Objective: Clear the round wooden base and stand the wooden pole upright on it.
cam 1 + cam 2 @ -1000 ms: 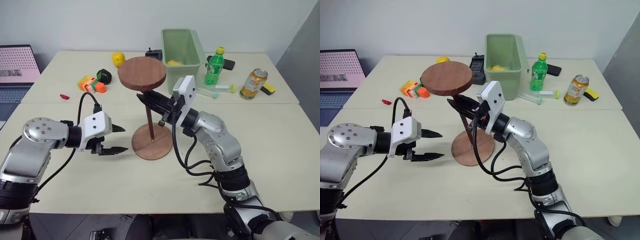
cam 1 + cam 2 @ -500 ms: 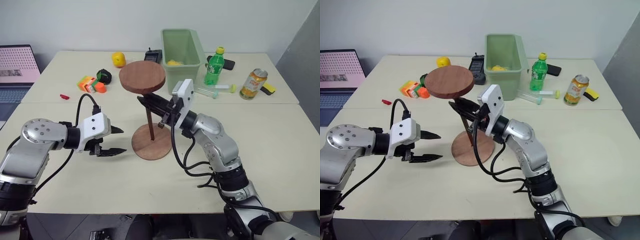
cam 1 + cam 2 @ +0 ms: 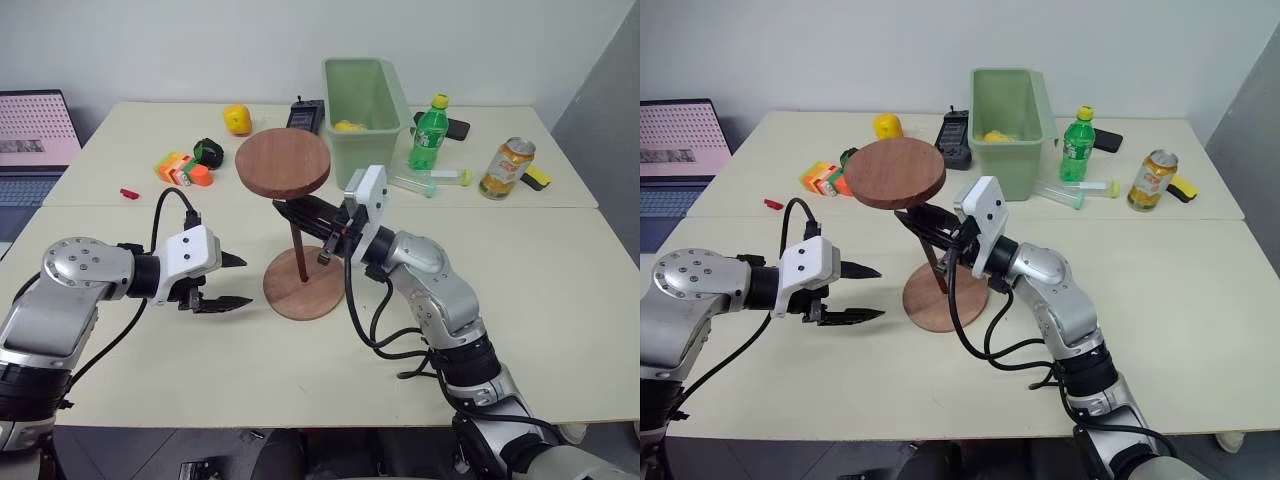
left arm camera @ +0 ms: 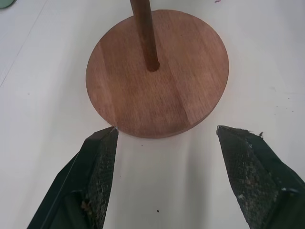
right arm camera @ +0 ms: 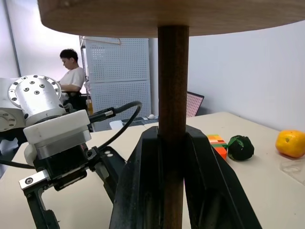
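Observation:
The round wooden base (image 3: 305,291) lies flat on the table, mid-front. The wooden pole (image 3: 298,252) stands nearly upright with its lower end at the base's middle (image 4: 152,64) and its thick disc (image 3: 283,163) on top. My right gripper (image 3: 292,213) reaches in from the right and is shut on the rod (image 5: 172,95) just under that disc. My left gripper (image 3: 238,280) hovers low, a short way left of the base, open and holding nothing. In the left wrist view its fingertips (image 4: 107,143) flank the base's near edge (image 4: 157,126) without touching it.
Behind the pole stand a green bin (image 3: 365,95), a green bottle (image 3: 429,130), a can (image 3: 506,167) and a clear tube (image 3: 432,180). A yellow fruit (image 3: 236,118), orange toys (image 3: 180,168) and a laptop (image 3: 35,130) sit at back left. A person (image 5: 71,71) sits far off.
The pole's top disc has dropped slightly and levelled, and the rod stands straighter on the base. The left gripper has not moved.

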Robot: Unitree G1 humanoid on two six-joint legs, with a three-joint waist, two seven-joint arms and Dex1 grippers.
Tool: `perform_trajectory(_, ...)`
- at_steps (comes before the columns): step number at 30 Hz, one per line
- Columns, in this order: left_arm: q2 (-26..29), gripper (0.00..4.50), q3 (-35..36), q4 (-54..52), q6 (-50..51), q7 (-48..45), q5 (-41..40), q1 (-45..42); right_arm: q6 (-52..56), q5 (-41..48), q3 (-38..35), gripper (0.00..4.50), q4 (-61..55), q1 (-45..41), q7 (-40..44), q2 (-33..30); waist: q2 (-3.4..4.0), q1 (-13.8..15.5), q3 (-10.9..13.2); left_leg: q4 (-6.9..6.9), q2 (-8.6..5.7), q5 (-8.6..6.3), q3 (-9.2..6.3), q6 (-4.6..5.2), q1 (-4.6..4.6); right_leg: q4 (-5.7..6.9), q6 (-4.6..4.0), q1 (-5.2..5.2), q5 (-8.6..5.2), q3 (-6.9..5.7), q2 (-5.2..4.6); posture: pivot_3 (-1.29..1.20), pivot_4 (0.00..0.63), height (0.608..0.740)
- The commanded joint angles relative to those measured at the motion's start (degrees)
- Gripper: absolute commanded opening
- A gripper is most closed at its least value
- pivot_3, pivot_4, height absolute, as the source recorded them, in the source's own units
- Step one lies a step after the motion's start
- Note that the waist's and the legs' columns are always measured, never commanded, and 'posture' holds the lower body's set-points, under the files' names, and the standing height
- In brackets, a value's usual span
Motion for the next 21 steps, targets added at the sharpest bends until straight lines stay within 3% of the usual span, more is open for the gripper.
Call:
perform_trajectory(1, 0.72, 3.45, 0.58, -0.12, -0.78, -0.20, -0.03, -0.91, 1.26, 0.59, 0.12, 0.23, -0.26, 0.11, 0.84, -1.22, 0.00, 0.01, 0.00, 0.00, 0.00, 0.00, 0.00, 0.00, 0.00, 0.00, 0.00, 0.00, 0.00, 0.00, 0.00, 0.00, 0.150, 0.740)
perform_trajectory(21, 0.68, 3.45, 0.15, 0.74, -1.78, -0.30, 0.09, -1.50, 4.53, 3.00, 0.37, 0.23, -1.40, -0.78, 3.36, -3.90, -0.01, 0.02, -0.01, 0.00, 0.00, 0.00, 0.00, 0.00, 0.00, 0.00, 0.00, 0.01, 0.00, 0.00, 0.00, 0.00, 0.150, 0.740)
